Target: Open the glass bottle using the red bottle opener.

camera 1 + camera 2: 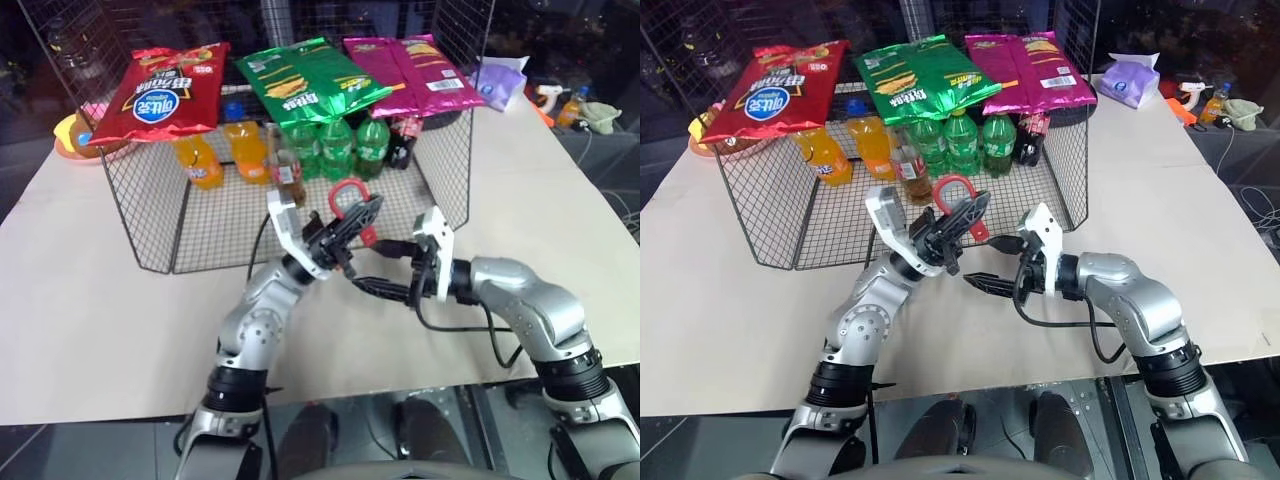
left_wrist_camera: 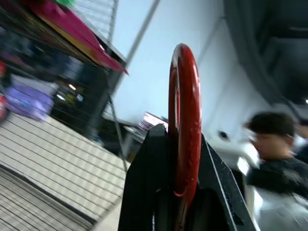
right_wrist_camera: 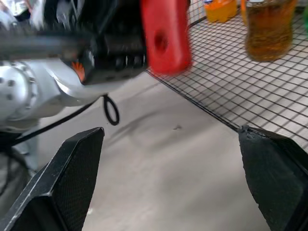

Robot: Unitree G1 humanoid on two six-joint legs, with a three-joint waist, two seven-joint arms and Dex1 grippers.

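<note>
Red bottle opener (image 1: 352,205) held above tabletop (image 1: 90,300) in front of wire basket (image 1: 150,215), clamped between shut jaws of left gripper (image 1: 345,232); long axis roughly upright, looped end up, paddle end pointed down toward right gripper (image 1: 385,290). Right jaws spread wide, nothing gripped, just below and beside opener. Glass bottle (image 1: 285,172) stood upright inside basket, beyond both grippers, cap seemingly on; left arm judged nearer. Bottle likely needs fetching or steadying by left gripper, once right gripper takes opener.
</note>
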